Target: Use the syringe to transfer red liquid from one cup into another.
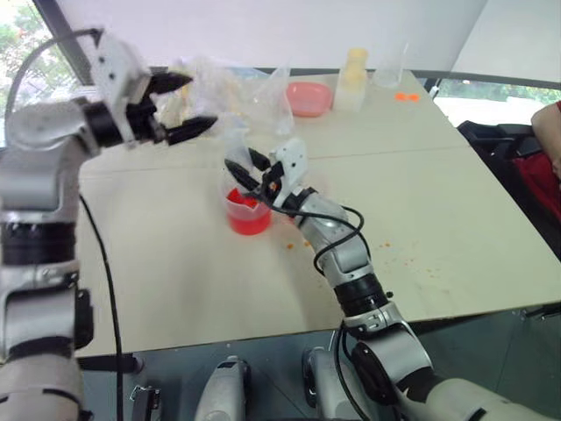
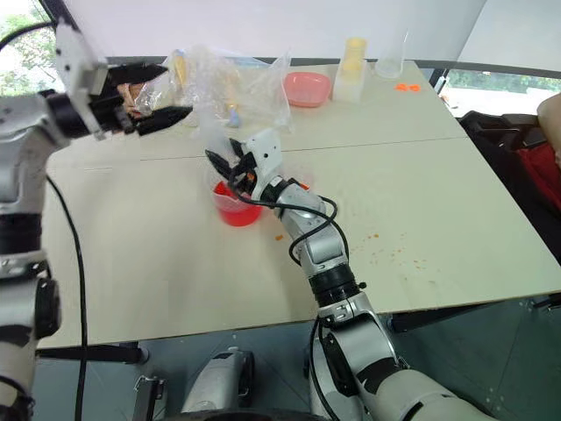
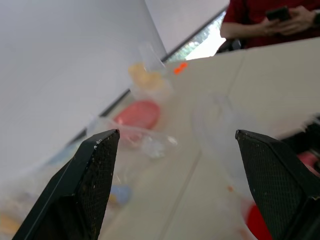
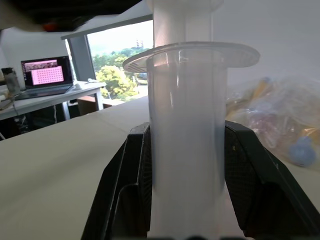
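Observation:
The syringe [image 4: 187, 135], clear and upright, stands between the fingers of my right gripper [image 1: 246, 167], which is shut on its barrel. It hangs right over the wide clear cup [image 1: 248, 213] holding red liquid [image 1: 250, 221] near the table's middle. A red edge shows behind my right wrist [image 2: 302, 185]; I cannot tell whether it is the other cup. My left gripper [image 1: 202, 101] is held up to the left of the syringe, apart from it. Its fingers [image 3: 95, 180] stand wide open with nothing between them.
Crumpled clear plastic bags [image 1: 230, 86] lie at the back, with a pink bowl [image 1: 308, 97], a yellow-topped bottle [image 1: 353, 79] and a clear beaker [image 1: 390, 74] beside them. Orange specks [image 1: 405, 256] dot the table [image 1: 456, 202]. A person in red [image 3: 270, 22] sits to the right.

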Robot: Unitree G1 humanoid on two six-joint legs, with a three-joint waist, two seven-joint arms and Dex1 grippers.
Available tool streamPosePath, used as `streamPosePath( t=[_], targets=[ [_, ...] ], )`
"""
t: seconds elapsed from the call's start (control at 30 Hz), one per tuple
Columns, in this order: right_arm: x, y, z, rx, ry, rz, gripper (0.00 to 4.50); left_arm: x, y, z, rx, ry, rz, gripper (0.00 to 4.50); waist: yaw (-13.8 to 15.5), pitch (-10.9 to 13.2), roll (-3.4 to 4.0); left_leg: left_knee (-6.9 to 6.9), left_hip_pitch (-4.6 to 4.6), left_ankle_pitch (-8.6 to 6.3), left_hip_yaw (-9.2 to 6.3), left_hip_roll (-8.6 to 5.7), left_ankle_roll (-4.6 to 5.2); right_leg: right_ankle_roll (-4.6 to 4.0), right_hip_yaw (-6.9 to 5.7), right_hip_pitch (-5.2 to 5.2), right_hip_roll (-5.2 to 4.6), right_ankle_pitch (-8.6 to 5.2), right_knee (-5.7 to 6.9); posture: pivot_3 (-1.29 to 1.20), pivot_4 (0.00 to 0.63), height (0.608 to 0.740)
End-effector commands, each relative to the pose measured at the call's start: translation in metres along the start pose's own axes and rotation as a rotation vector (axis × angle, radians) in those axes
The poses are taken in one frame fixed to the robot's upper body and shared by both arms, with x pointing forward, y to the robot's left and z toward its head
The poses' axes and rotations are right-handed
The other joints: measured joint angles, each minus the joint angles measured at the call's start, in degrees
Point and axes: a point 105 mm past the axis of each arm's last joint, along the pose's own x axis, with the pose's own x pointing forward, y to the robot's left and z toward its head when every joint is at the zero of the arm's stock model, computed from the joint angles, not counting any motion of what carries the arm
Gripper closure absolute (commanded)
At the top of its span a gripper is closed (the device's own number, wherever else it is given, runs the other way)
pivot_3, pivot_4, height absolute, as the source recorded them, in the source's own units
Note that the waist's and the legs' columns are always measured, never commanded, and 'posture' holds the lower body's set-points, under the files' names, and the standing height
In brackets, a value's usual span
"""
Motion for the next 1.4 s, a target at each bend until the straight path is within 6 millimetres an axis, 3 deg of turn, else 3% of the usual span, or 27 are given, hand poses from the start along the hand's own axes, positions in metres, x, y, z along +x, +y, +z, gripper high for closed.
streamPosePath(
  t=[0.03, 0.13, 0.3, 0.47, 0.53, 0.6, 0.8, 1.23, 1.4],
  targets=[
    [0.008, -0.001, 0.044, -0.044, -0.152, -0.007, 3.08, -0.015, -0.024, 0.007, -0.125, -0.037, -0.085, 0.6, -0.03, 0.0, -0.01, 0.02, 0.0, 0.0, -0.02, 0.01, 0.0, 0.0, 0.0, 0.0, 0.0, 0.0, 0.0, 0.0, 0.15, 0.74],
    [0.008, -0.004, 0.049, -0.037, -0.169, -0.025, 3.08, -0.027, -0.02, 0.014, -0.25, -0.132, 0.002, 0.6, 0.51, -0.01, -0.02, 0.05, -0.01, 0.0, -0.09, 0.04, 0.0, 0.0, -0.06, 0.01, 0.01, 0.0, 0.0, 0.0, 0.15, 0.74],
    [0.008, -0.006, 0.056, -0.017, -0.189, -0.032, 3.08, -0.038, -0.011, 0.011, -0.269, -0.144, 0.132, 0.6, 0.46, 0.0, -0.02, 0.03, 0.02, 0.0, -0.09, 0.01, 0.0, 0.0, -0.05, 0.03, -0.02, 0.0, -0.01, 0.0, 0.15, 0.74],
    [0.0, -0.022, 0.091, 0.021, -0.263, -0.074, 3.08, -0.03, -0.016, 0.006, -0.257, -0.131, 0.127, 0.6, 0.72, 0.0, -0.02, 0.04, 0.0, 0.03, -0.07, -0.01, -0.05, -0.01, -0.06, 0.03, -0.06, 0.0, -0.01, 0.0, 0.15, 0.74],
    [-0.013, -0.035, 0.111, -0.059, -0.274, -0.103, 3.08, -0.024, -0.017, 0.006, -0.255, -0.137, 0.113, 0.6, 0.73, 0.0, -0.01, 0.04, 0.0, 0.03, -0.07, -0.03, -0.06, -0.01, -0.06, 0.03, -0.07, 0.0, -0.01, 0.0, 0.15, 0.74],
    [-0.024, -0.04, 0.118, -0.143, -0.252, -0.106, 3.08, -0.019, -0.018, 0.004, -0.255, -0.135, 0.096, 0.6, 0.99, 0.0, -0.01, 0.03, -0.01, 0.03, -0.05, -0.04, -0.06, -0.01, -0.09, 0.04, -0.08, 0.0, -0.02, 0.0, 0.15, 0.74],
    [-0.045, -0.047, 0.1, -0.139, -0.173, -0.146, 3.08, 0.0, -0.015, 0.007, -0.227, -0.153, 0.036, 0.6, 0.4, -0.01, -0.03, -0.02, 0.04, 0.03, 0.0, -0.03, -0.05, -0.02, -0.07, 0.06, 0.0, 0.0, -0.04, 0.0, 0.15, 0.74],
    [-0.054, -0.052, 0.065, -0.183, -0.092, -0.218, 3.08, 0.082, 0.015, 0.077, 0.014, -0.348, -0.021, 0.6, 0.84, 0.0, -0.02, 0.06, -0.02, 0.03, 0.05, -0.08, -0.05, 0.0, -0.05, 0.07, -0.02, 0.0, -0.09, 0.0, 0.15, 0.74],
    [-0.059, -0.056, 0.063, -0.215, -0.082, -0.237, 3.08, 0.104, 0.02, 0.09, 0.049, -0.391, -0.02, 0.6, 0.55, 0.0, -0.02, 0.05, -0.03, 0.03, 0.06, -0.08, -0.04, 0.0, -0.04, 0.06, -0.02, 0.0, -0.1, 0.0, 0.15, 0.74]
  ],
)
